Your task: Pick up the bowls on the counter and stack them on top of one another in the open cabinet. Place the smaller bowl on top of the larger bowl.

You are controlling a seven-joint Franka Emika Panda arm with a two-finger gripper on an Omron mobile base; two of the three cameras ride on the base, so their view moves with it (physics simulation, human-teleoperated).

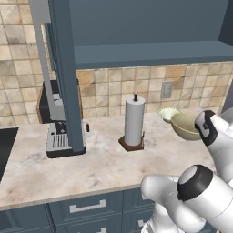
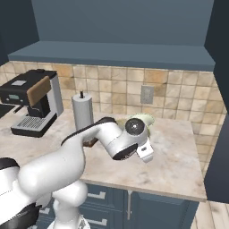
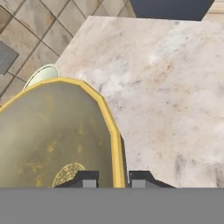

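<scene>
While the arm reaches to the right end of the counter (image 1: 91,168), the gripper (image 3: 113,178) stands over the rim of the larger bowl (image 3: 52,140). From the hand camera, one dark finger tip is inside the bowl and the other is outside, and the yellow rim passes between them, so the fingers are pinching the bowl's wall. It is not clear from the pictures if the bowl is lifted or sits on the stone.

The larger bowl (image 1: 185,125) is near the back right part of the counter, close to the tiled wall. The smaller bowl (image 1: 168,113) is just behind it and a little to the left, touching or nearly touching; I cannot tell which. Through the hand camera, only a pale edge of the smaller bowl (image 3: 41,75) shows beyond the tan rim.

Left of the bowls stands a paper towel roll (image 1: 134,120) on a dark base, and further left a coffee machine (image 2: 31,103). Above the counter, the cabinet (image 1: 150,52) is open, with its flat shelf.
</scene>
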